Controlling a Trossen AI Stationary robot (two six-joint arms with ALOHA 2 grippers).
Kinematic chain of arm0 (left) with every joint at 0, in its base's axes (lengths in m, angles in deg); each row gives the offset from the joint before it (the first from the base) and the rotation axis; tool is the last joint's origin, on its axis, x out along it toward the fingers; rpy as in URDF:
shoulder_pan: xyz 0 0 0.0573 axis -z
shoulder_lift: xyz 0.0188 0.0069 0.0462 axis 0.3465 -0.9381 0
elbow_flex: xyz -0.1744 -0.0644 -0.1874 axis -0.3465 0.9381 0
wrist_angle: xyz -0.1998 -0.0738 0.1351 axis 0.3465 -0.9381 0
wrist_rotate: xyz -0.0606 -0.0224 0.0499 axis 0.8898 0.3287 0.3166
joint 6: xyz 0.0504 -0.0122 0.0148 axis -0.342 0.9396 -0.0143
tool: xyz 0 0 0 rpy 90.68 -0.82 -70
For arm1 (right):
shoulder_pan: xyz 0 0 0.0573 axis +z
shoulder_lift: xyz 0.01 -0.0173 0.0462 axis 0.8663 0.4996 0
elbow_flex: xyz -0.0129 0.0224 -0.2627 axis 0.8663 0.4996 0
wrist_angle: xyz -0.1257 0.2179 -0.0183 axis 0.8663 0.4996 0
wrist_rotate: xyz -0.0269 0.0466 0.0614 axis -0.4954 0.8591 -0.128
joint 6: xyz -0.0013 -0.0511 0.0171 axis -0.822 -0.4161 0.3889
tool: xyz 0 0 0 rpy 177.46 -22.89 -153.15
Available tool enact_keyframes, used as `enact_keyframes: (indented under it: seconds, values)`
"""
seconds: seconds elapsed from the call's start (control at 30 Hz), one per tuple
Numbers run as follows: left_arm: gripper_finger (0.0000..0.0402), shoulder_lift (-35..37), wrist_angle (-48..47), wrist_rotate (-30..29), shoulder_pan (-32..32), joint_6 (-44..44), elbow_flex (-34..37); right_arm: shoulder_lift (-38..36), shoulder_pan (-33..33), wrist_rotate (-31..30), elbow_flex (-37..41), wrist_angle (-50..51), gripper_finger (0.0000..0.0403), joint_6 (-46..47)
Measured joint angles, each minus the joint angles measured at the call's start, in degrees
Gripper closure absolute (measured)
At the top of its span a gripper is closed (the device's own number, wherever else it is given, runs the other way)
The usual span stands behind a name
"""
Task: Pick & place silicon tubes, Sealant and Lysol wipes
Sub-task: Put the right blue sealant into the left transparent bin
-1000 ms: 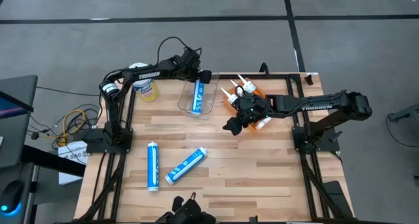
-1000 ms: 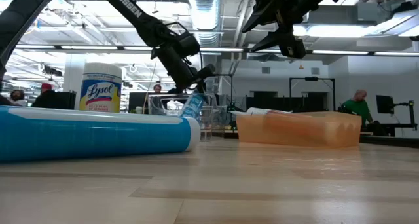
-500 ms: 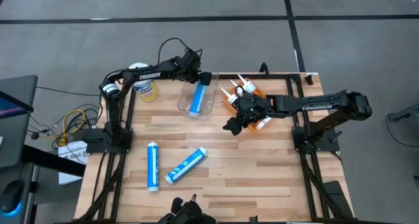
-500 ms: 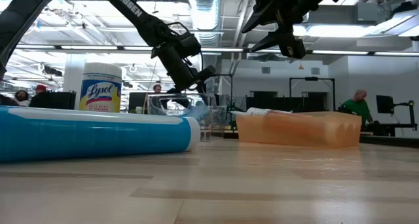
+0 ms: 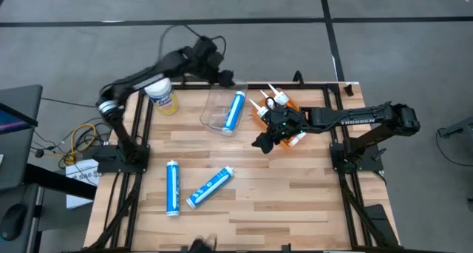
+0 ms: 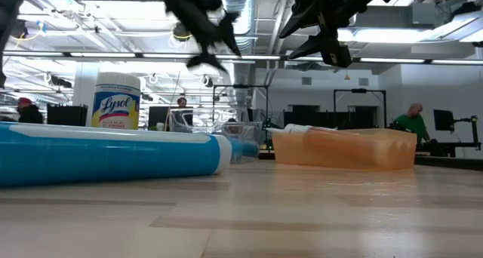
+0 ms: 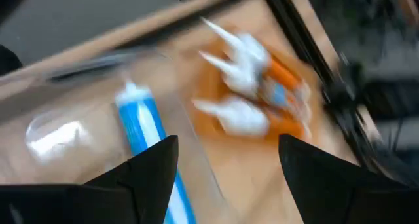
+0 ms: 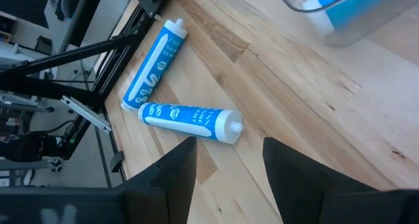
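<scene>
Lysol wipes (image 5: 163, 96) upright at table's far-left edge. Left gripper (image 5: 225, 78) raised just beyond clear bin (image 5: 216, 111), fingers spread, empty; blue tube (image 5: 234, 111) lying in bin. Right gripper (image 5: 264, 141) spread, empty, beside orange bin (image 5: 258, 112).

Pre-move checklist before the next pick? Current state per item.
1. Left gripper empty: ok, fingers open and nothing between them in its wrist view.
2. Last blue tube down in the clear bin: ok, lying inside, apart from the gripper.
3. Tubes left to pick: not ok, two blue tubes lie on the table.
4. Lysol wipes placed: not ok, standing at the table's far left corner.
5. Right gripper free: ok, open, raised beside the orange bin.
6. Orange bin capacity: cannot tell.
</scene>
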Motion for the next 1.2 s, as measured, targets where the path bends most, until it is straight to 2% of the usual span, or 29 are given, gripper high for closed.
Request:
enact_keyframes:
  seconds: [0.1, 0.17, 0.27, 0.37, 0.47, 0.6, 0.8, 1.2]
  values:
    - [0.0147, 6.62, -13.62, 0.01, 4.48, -3.67, -3.17, 0.0, -0.3, 0.13, 0.0, 0.0, 0.0235, -1.49]
    - [0.0147, 11.04, -20.51, -2.36, 9.47, -3.77, -3.21, 0.0, -0.4, 0.15, 0.0, 0.03, 0.0234, -1.67]
    - [0.0147, 15.24, -28.72, -12.21, 18.9, -1.47, -3.24, 0.0, -0.84, 0.35, 0.0, 0.18, 0.0235, -3.71]
    - [0.0147, 15.85, -33.46, -23.84, 28.73, 5.57, -2.74, 0.0, -1.17, 0.37, 0.0, 0.48, 0.0237, -4.68]
    - [0.0147, 15.79, -33.48, -29.52, 36.75, 10.71, 0.18, 0.0, -1.64, 0.51, 0.0, 1.56, 0.0238, -5.62]
    - [0.0147, 14.44, -27.9, -29.78, 43.1, 16.54, 8.25, 0.0, -2.29, 0.51, 0.02, 5.47, 0.0237, -6.72]
    - [0.0147, 11.47, -20.34, -27.84, 47.67, 26.8, 16.93, 0.0, -1.68, 0.46, 0.03, 9.77, 0.0238, -7.34]
    - [0.0147, 0.58, -15.98, -22.11, 53.04, 33.96, 18.52, 0.0, 1.42, 0.31, 0.04, 10.75, 0.0238, -8.73]
